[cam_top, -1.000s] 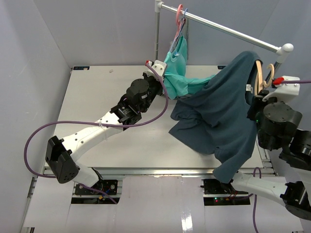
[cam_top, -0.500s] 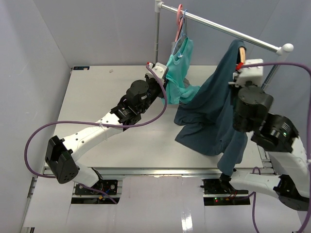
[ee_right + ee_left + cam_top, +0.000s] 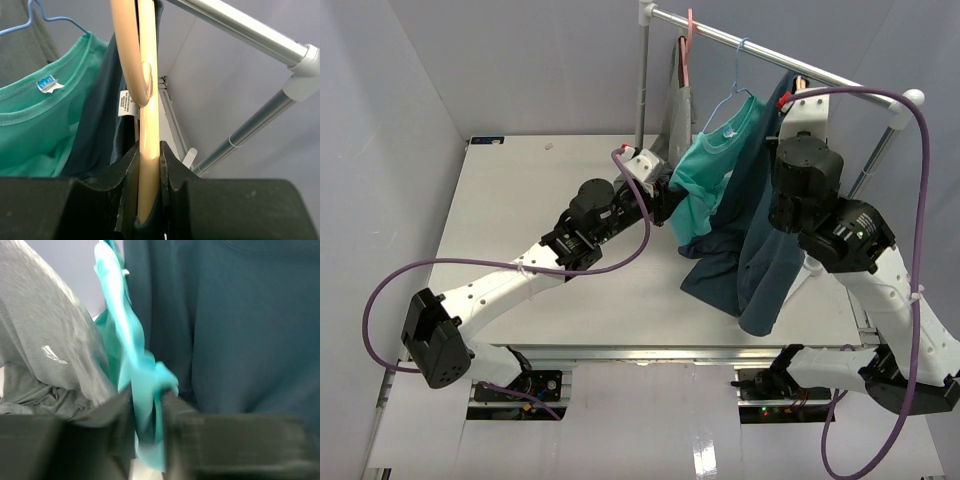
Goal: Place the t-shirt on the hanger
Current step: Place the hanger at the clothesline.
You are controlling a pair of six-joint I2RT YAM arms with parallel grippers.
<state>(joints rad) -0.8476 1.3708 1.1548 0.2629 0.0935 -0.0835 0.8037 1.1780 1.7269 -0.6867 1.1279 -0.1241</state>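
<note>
As my right gripper (image 3: pixel 148 150) is clamped on the hanger (image 3: pixel 148 95), the tan wood stands straight up from between my fingers (image 3: pixel 167 167). Its long axis goes toward the rail (image 3: pixel 240 25), which crosses above and to the right. The t-shirt (image 3: pixel 102 125) hangs over the hanger, just left of my fingers, its white label beside the wood. I judge the next move must lift the hook to the rail, but the hook I cannot see. My left gripper (image 3: pixel 147 407) seems to pinch the teal-green garment (image 3: pixel 117 320), just beside the t-shirt.
</note>
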